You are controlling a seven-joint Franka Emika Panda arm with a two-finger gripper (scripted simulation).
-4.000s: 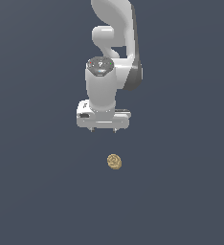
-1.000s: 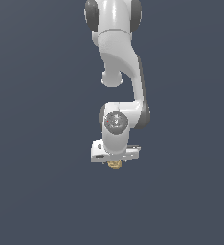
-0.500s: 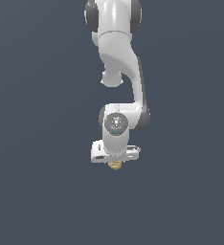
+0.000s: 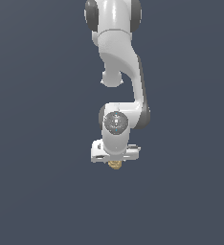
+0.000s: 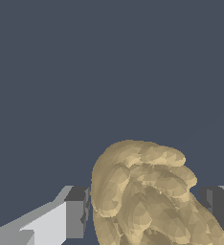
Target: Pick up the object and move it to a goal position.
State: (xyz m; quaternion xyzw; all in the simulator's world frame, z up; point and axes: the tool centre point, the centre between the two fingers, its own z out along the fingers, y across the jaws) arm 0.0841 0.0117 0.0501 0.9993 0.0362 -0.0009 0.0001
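Observation:
The object (image 4: 115, 165) is a small tan-gold lumpy thing with a swirl relief. In the exterior view only its lower edge shows under the white hand. My gripper (image 4: 115, 162) is down over it. In the wrist view the object (image 5: 142, 186) fills the space between the two fingers, with one dark pad (image 5: 80, 210) close against one side and the other pad (image 5: 214, 208) close against the other. My gripper (image 5: 145, 213) is closed in on the object. Whether the object rests on the ground or is lifted, I cannot tell.
A plain dark blue-grey ground (image 4: 37, 191) lies all around. The white arm (image 4: 118, 57) rises above the hand in the exterior view. No other thing is in view.
Since four seconds ago the arm has come down and forward over the object, which lay apart below the gripper. Over the last second nothing has visibly moved.

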